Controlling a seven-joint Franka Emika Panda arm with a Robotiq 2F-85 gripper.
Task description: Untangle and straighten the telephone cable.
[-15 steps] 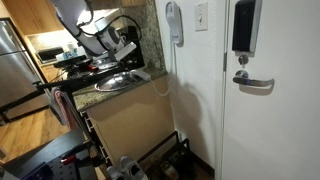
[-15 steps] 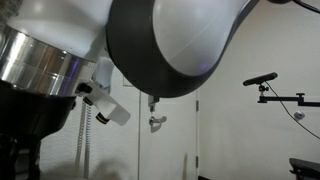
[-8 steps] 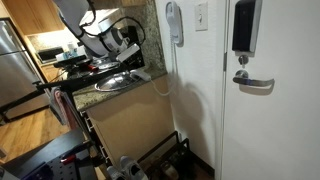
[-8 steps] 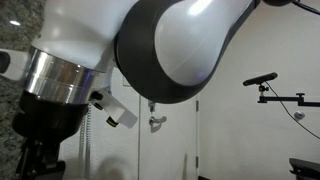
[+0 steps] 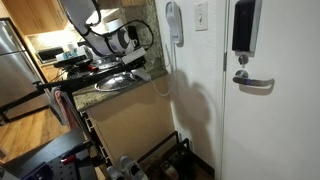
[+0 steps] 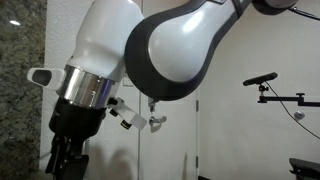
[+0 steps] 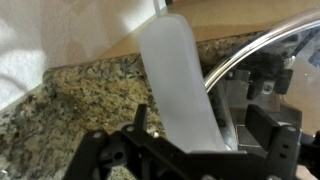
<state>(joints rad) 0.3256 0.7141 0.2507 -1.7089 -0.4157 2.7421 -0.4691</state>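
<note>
A white wall phone base (image 5: 174,22) hangs on the wall by the door. The telephone cable (image 5: 167,64), a thin whitish cord, drops from it along the wall edge to the counter corner. My gripper (image 5: 135,66) hangs over the granite counter's end beside the metal-rimmed lid, close to the cord's lower part. In the wrist view my gripper (image 7: 205,130) is open, with a broad smooth white object (image 7: 185,85) standing between its black fingers, a gap showing on the right side. A short piece of the cord shows at the top of the wrist view. My gripper also shows low in an exterior view (image 6: 65,160).
A round metal-rimmed lid (image 5: 115,83) lies on the granite counter (image 7: 70,100). A white door with a lever handle (image 5: 255,84) stands beside the wall. A camera stand (image 6: 275,95) is by the door. Cabinets and a floor rack (image 5: 160,155) sit below the counter.
The arm has swung toward the counter's end and the wall. In the close exterior view its big joint has moved right, and the wrist and gripper now show at lower left.
</note>
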